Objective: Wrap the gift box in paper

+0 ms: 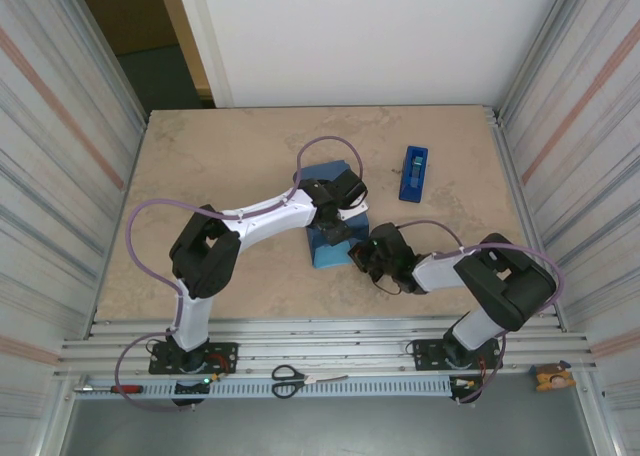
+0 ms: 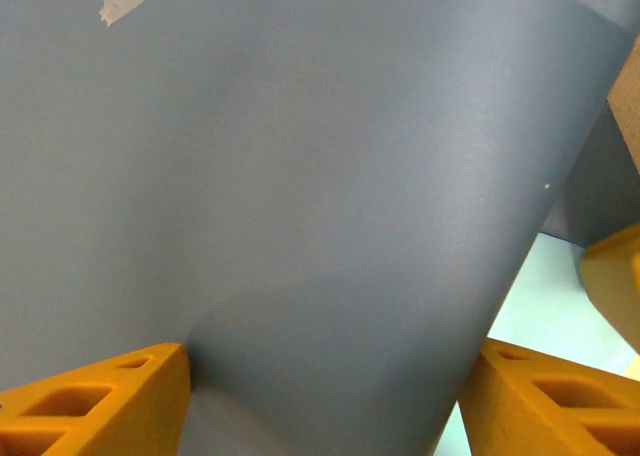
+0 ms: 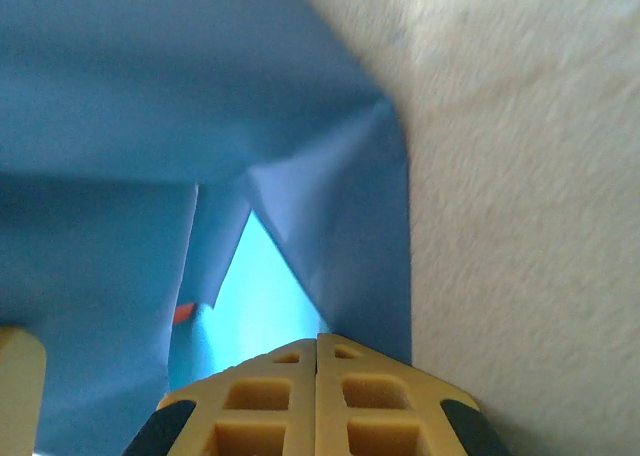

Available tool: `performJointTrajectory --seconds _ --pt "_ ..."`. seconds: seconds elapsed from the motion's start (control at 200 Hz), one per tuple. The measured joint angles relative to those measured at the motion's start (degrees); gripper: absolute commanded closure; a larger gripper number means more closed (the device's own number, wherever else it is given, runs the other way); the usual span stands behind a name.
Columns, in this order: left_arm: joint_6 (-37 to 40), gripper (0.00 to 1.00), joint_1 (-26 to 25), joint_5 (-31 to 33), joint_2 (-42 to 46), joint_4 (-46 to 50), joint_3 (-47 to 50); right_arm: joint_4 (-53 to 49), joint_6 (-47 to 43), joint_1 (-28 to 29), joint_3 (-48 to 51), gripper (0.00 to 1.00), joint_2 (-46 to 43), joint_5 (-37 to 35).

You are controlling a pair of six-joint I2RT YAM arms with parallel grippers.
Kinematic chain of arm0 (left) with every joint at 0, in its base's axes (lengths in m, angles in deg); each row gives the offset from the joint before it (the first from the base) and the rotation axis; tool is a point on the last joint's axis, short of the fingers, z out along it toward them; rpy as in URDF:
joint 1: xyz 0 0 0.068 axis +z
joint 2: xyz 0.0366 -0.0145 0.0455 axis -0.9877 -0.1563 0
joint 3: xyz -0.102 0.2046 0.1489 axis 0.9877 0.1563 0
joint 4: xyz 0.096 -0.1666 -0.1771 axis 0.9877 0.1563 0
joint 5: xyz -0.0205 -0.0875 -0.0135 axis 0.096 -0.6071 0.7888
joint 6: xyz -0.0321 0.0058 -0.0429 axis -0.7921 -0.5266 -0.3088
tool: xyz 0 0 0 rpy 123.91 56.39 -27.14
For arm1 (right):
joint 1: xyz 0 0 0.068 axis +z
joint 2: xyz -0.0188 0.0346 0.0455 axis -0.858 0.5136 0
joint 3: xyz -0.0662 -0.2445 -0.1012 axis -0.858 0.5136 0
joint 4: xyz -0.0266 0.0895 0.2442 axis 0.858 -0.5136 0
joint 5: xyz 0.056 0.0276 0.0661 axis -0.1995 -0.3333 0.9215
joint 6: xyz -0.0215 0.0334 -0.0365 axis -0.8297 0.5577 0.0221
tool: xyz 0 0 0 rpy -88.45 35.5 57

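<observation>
Now the paper (image 2: 300, 156) lies beneath the wide-spread left gripper (image 2: 335, 376), its folded end just before the closed right gripper (image 3: 318, 351).

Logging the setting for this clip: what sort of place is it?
Probably an enclosed robot work cell: ribbed metal walls stand on both sides, the arm bases are bolted to an aluminium rail at the near edge of a stone-look tabletop, and scissors lie by that rail.
</observation>
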Motion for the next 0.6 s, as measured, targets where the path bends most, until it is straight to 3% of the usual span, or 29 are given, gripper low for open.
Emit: performJointTrajectory --seconds 0.17,0.301,0.451,0.601 --pt "0.00 0.30 0.00 0.00 -0.09 0.22 -0.20 2.54 0.48 1.81 1.33 0.99 -0.11 -0.33" --pt "0.00 0.30 0.00 0.00 -0.09 0.22 -0.20 -1.75 -0.35 0.61 1.84 0.99 -4.70 -0.76" --pt "0.00 0.30 0.00 -0.02 -0.09 0.22 -0.20 -8.39 -4.37 -6.78 1.88 0.99 -13.33 -0.09" --pt "-0.02 0.30 0.00 0.02 -0.81 1.18 -1.14 -10.84 -7.78 -13.31 1.66 1.00 -12.94 2.78"
